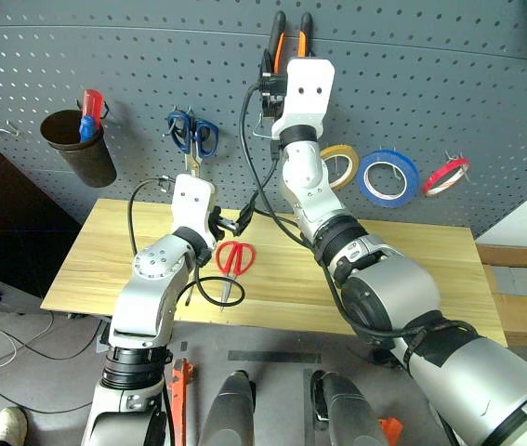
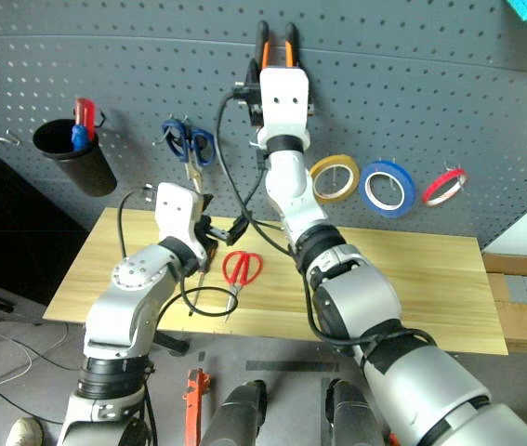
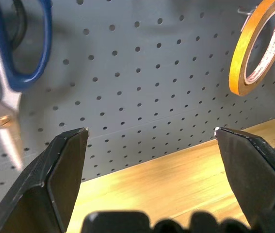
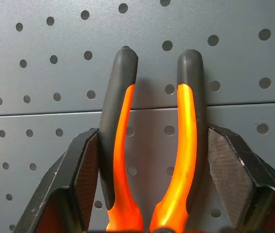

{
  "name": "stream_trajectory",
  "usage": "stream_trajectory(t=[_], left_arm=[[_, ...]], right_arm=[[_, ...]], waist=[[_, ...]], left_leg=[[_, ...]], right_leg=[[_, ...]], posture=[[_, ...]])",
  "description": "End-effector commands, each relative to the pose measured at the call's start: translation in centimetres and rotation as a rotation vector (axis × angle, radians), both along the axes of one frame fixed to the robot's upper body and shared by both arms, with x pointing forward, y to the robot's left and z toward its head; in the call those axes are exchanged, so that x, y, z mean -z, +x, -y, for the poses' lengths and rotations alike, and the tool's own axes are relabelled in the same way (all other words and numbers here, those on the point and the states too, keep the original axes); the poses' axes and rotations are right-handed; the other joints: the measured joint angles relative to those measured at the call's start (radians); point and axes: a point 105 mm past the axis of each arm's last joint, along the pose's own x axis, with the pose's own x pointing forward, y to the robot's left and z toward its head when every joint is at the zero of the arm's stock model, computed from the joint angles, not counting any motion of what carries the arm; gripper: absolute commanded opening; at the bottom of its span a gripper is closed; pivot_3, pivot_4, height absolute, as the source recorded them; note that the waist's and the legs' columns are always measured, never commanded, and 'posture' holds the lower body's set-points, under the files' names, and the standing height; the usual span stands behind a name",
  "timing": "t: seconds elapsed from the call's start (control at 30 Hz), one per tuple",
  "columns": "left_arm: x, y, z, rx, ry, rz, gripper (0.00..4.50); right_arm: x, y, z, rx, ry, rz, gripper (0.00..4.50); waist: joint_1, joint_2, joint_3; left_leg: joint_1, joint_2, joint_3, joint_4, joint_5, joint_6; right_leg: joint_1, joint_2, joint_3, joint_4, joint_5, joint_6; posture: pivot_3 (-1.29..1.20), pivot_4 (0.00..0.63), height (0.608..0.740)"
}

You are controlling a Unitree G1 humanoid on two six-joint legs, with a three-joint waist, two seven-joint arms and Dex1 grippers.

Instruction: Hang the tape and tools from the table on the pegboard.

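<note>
A dark grey pegboard (image 1: 449, 74) covers the wall, and a pale wooden table (image 1: 402, 269) stands against its foot. Several things already hang on the board: blue-handled scissors (image 1: 191, 135), a yellow roll (image 1: 340, 165), a blue roll (image 1: 388, 177) and the red tape (image 1: 445, 175), each threaded on a hook so its loop or core carries the weight. A dark cup (image 1: 79, 147) hooked to the board at the left holds a red-and-blue handled screwdriver.

The right gripper (image 4: 152, 184) is raised high against the board, its two fingers closed on the outside of the orange-and-black pliers (image 4: 152, 141), handles pointing up. Held that way, the handles stay apart and the tool sits flat to the panel, probably so that it can be lowered onto a hook; the pliers' head is hidden, so whether it has caught one cannot be told.

The left gripper (image 3: 152, 145) is held well above the table near the board with its fingers spread wide and nothing between them, seemingly waiting for its next pick. The red-handled scissors (image 1: 234, 263) lie flat on the table just beside the left arm, blades toward the near edge, not yet hung.
</note>
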Motion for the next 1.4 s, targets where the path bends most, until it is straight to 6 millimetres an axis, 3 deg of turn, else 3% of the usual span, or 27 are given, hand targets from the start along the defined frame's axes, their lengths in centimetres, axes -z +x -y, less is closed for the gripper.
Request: stream_trajectory(t=[0.03,0.17,0.5,0.8,1.07,1.27,1.4], left_arm=[[-1.5,-0.6,-0.1,-0.003,-0.010,0.054,4.50],[-1.3,-0.6,-0.3,-0.010,-0.011,0.049,4.50],[-1.0,-0.7,-1.3,-0.041,-0.015,0.035,4.50],[-0.4,-1.3,-2.7,-0.083,-0.012,0.018,4.50],[0.0,-1.8,-3.2,-0.109,-0.026,0.015,4.50],[0.4,-2.5,-3.6,-0.117,-0.036,0.009,4.50],[-0.7,-2.9,-4.5,-0.150,-0.043,0.055,4.50]], right_arm=[[1.0,-0.4,-1.1,-0.023,0.039,-0.034,2.77],[2.2,-1.1,-2.7,-0.058,0.032,-0.045,2.77],[1.9,-4.3,-7.2,-0.167,-0.023,0.035,2.77],[1.1,-4.8,-8.3,-0.191,-0.020,0.035,2.77],[-2.0,-5.9,-9.2,-0.218,-0.019,0.110,2.77],[-4.2,-5.8,-8.3,-0.215,0.014,0.153,2.77],[-4.9,-5.8,-7.8,-0.217,0.026,0.173,2.77]], waist=[[0.000,0.000,0.001],[0.000,0.000,0.001],[-0.007,0.000,0.004],[-0.008,0.001,0.006],[-0.008,0.001,0.006],[-0.006,0.001,0.007],[-0.005,0.001,0.007]], left_leg=[[0.000,0.000,0.000,0.000,0.000,0.000],[0.000,0.000,0.000,0.000,0.000,0.000],[0.000,0.000,0.000,-0.003,0.000,0.000],[0.000,0.001,0.000,-0.005,0.000,0.000],[0.000,0.001,-0.001,-0.006,0.000,0.000],[0.000,0.001,-0.001,-0.008,0.000,0.000],[-0.001,0.001,-0.001,-0.010,0.000,0.000]], right_leg=[[0.000,0.000,0.000,0.000,0.000,0.000],[0.000,0.000,0.000,0.000,-0.001,0.001],[-0.002,0.000,0.000,0.000,-0.001,-0.001],[-0.002,0.000,-0.001,0.000,-0.003,-0.002],[-0.002,0.000,-0.001,0.000,-0.003,-0.003],[-0.003,0.000,-0.002,-0.001,-0.004,-0.003],[-0.005,0.000,-0.002,-0.001,-0.004,-0.004]], posture=[[0.31,0.296,0.740],[0.29,0.295,0.740],[0.29,0.294,0.740],[0.30,0.295,0.740],[0.30,0.286,0.740],[0.30,0.281,0.740],[0.29,0.275,0.740]])
